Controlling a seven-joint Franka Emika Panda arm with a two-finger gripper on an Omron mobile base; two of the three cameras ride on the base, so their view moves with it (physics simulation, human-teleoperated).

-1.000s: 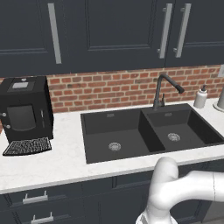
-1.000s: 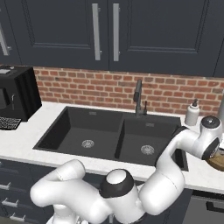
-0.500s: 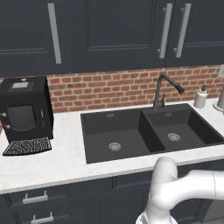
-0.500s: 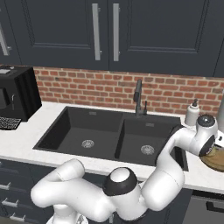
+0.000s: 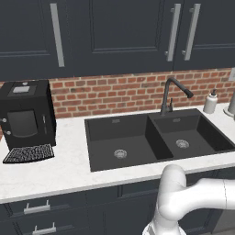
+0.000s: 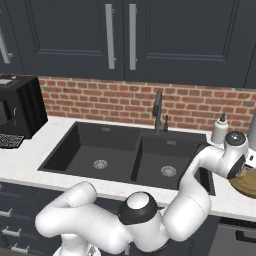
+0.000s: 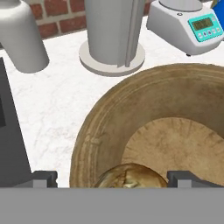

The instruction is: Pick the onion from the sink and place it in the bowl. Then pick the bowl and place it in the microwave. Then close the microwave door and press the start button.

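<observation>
The hand view looked down into the wooden bowl [image 7: 166,131], which stood on the pale marble counter [image 7: 57,105]. The onion [image 7: 129,177] lay inside the bowl at its near wall, its lower part hidden by the gripper's grey housing. The gripper [image 7: 113,178] hung over the bowl with its jaws spread wide, one dark fingertip [image 7: 43,178] on each side of the onion and neither touching it; the onion was let go. Behind the bowl stood a grey upright stand on a round base [image 7: 113,39], a rounded grey bottle [image 7: 22,37] and a white kitchen scale [image 7: 188,24] with a teal display.

The right base view showed the arm reaching far right past the black double sink [image 6: 125,155]; just a sliver of the bowl [image 6: 246,182] appeared at the frame's edge, the rest mostly outside the picture. The gripper itself could not be made out there.

The left base view showed the sink [image 5: 156,137] with both basins bare but for their drains, the faucet [image 5: 172,94], a black coffee machine [image 5: 25,114] on the left and a soap dispenser [image 5: 210,102].
</observation>
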